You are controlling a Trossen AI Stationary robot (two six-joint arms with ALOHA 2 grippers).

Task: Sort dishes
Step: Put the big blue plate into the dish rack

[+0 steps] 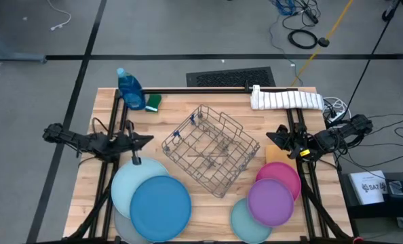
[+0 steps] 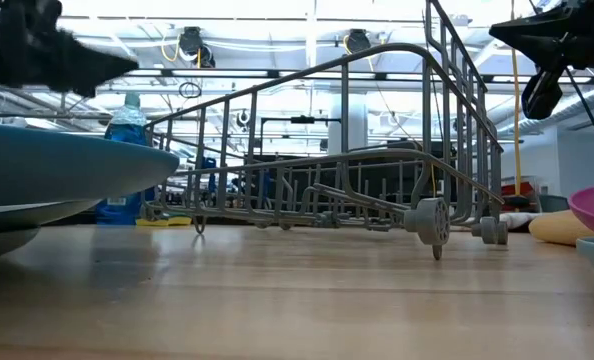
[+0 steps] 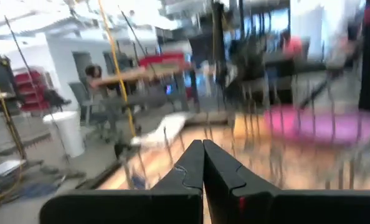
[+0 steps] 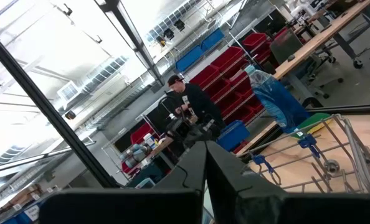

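On the pale wooden surface (image 1: pixel 208 203), flat matte plastic blue plates (image 1: pixel 159 202) stack left of the grey wire rack (image 1: pixel 212 150), purple plates (image 1: pixel 271 201) right. Both hands, left (image 1: pixel 146 140) and right (image 1: pixel 272 137), hover clenched, empty. The plates look light, stiff, slippery; pinching a rim seems best.

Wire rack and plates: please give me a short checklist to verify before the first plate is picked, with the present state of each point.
1. Wire rack is empty and in the table's middle: ok.
2. Large stack, blue plate on top, lies uncovered near the left arm: ok.
3. Small stack, purple plate on top of pink plate, lies near the right arm: ok.
4. Left tool open for a grasp: not ok, shut.
5. Right tool open: not ok, shut.
6. Rack stands level: cannot tell.
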